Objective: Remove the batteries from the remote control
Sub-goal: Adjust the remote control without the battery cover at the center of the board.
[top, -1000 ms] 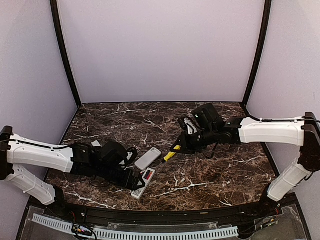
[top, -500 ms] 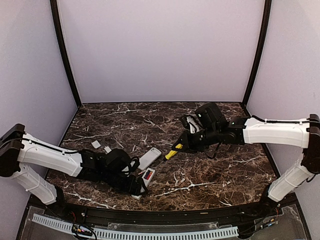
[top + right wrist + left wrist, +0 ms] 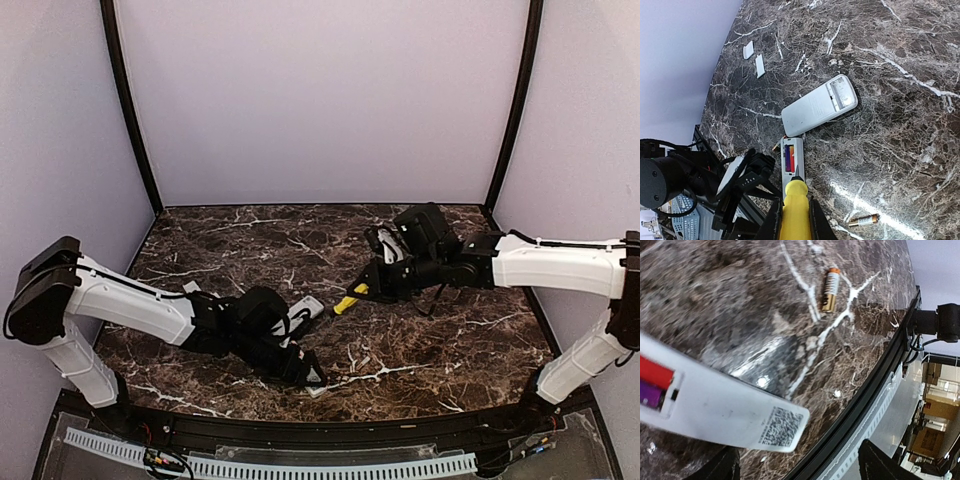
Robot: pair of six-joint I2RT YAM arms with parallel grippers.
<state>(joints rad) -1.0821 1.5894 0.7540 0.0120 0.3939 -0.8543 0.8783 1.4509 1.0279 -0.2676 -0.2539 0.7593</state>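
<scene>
The small white remote (image 3: 791,161) lies back up with its compartment open; a red and a bluish-purple battery (image 3: 790,157) sit in it, also seen in the left wrist view (image 3: 651,382). My left gripper (image 3: 795,460) is open, with the remote's labelled end (image 3: 725,410) just ahead of its spread fingers. In the top view it (image 3: 308,372) covers most of that remote (image 3: 298,351). My right gripper (image 3: 796,220) is shut on the yellow-handled screwdriver (image 3: 796,200), tip hovering above the remote. A loose battery (image 3: 864,220) lies on the table, also in the left wrist view (image 3: 829,289).
A larger grey-white remote (image 3: 820,105) with an empty compartment lies beyond the small one. Two small white covers (image 3: 748,50) (image 3: 760,65) lie farther left. The table's black front rim (image 3: 860,405) runs close to my left gripper.
My left arm has swung right along the near edge, bringing its gripper to the small remote's near end. My right gripper with the screwdriver has shifted only slightly.
</scene>
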